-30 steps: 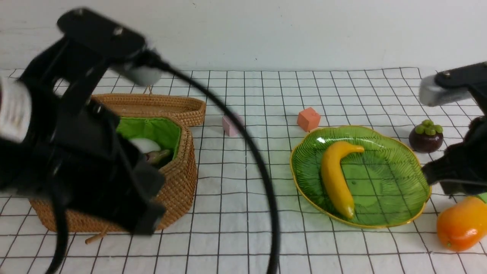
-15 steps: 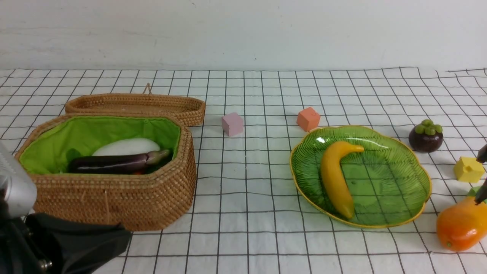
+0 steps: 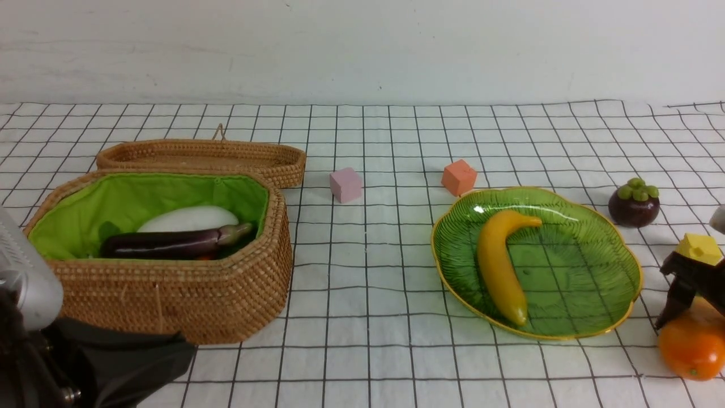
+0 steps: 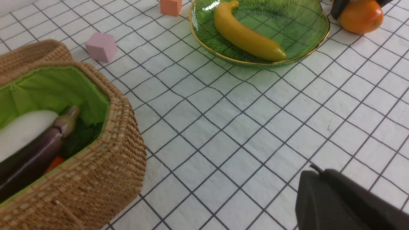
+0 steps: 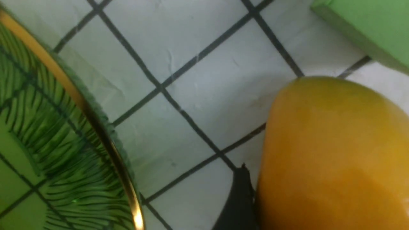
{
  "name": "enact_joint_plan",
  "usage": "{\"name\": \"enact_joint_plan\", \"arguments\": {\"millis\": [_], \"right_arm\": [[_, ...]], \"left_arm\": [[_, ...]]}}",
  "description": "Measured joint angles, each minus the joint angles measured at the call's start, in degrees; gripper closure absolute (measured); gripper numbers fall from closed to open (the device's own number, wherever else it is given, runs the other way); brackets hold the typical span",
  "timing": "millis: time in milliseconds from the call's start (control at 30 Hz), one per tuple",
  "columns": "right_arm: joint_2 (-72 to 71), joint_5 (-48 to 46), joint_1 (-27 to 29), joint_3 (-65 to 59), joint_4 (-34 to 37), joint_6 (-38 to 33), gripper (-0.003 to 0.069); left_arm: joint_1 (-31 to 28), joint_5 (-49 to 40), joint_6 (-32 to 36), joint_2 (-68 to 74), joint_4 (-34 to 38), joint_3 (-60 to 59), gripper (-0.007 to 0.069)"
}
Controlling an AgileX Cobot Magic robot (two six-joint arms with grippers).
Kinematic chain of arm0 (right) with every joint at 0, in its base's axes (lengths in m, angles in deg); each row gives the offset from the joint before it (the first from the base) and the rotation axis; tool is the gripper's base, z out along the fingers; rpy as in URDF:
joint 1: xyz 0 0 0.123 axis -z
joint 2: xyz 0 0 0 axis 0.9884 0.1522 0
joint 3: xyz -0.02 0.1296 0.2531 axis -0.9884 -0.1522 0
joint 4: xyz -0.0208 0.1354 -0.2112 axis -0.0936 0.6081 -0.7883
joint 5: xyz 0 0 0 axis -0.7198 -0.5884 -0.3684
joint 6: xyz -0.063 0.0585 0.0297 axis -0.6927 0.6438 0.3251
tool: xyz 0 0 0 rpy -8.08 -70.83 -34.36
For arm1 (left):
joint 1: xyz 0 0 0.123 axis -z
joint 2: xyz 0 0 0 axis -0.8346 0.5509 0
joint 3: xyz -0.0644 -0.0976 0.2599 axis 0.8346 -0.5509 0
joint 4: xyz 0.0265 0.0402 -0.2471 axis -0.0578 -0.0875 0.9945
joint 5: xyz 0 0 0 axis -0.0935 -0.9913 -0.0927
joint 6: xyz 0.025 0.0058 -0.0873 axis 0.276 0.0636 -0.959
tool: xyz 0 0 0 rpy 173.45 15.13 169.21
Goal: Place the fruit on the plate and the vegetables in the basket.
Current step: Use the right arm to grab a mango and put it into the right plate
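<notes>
The basket (image 3: 170, 300) at the left holds the dark-purple eggplant (image 3: 164, 243), the white radish (image 3: 190, 217) and a sliver of carrot (image 4: 52, 163); the gourd is hidden. The yellow banana (image 3: 498, 266) lies in the green plate (image 3: 572, 272). The mangosteen (image 3: 634, 203) sits on the cloth behind the plate's right side. The orange mango (image 3: 694, 348) lies right of the plate. My right gripper (image 3: 688, 294) is down over it; one finger (image 5: 238, 201) presses its side, the other is out of view. My left gripper (image 4: 314, 169) is shut and empty, high at the front left.
The unlined woven lid (image 3: 204, 156) lies behind the basket. A pink cube (image 3: 346, 184) and an orange cube (image 3: 459, 177) sit mid-table. A yellow cube (image 3: 700, 248) and a green cube (image 5: 367, 28) sit close to the mango and my right gripper.
My left arm pulled back from over the basket to the front left corner. My right gripper came down onto the mango, which turned and shifted slightly.
</notes>
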Motion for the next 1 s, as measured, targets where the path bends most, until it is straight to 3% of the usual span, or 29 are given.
{"name": "enact_joint_plan", "arguments": {"millis": [367, 500, 533, 633, 800, 900, 1000], "right_arm": [[-6.68, -11.33, -2.13, 0.28, -1.17, -4.37, 0.0093], [-13.60, -4.86, -9.47, 0.34, -0.22, -6.98, 0.0093], [-14.27, 2.36, -14.39, 0.95, 0.28, -10.58, 0.0093], [-11.21, 10.14, -19.08, 2.11, 0.42, -14.81, 0.0093], [-5.31, 12.49, -20.11, 4.49, 0.57, -15.99, 0.0088], [-2.79, 10.70, -20.05, 7.24, 0.32, -16.11, -0.0005], [-3.72, 8.13, -20.05, 9.63, 0.32, -16.10, -0.0021]], "left_arm": [[0.00, -0.30, 0.00, 0.00, 0.00, 0.00, 0.0638], [0.00, 0.27, 0.00, 0.00, 0.00, 0.00, 0.0638], [0.00, 1.14, 0.00, 0.00, 0.00, 0.00, 0.0638], [0.00, 1.14, 0.00, 0.00, 0.00, 0.00, 0.0638], [0.00, -0.30, 0.00, 0.00, 0.00, 0.00, 0.0638], [0.00, -0.71, 0.00, 0.00, 0.00, 0.00, 0.0638], [0.00, -0.71, 0.00, 0.00, 0.00, 0.00, 0.0637]]}}
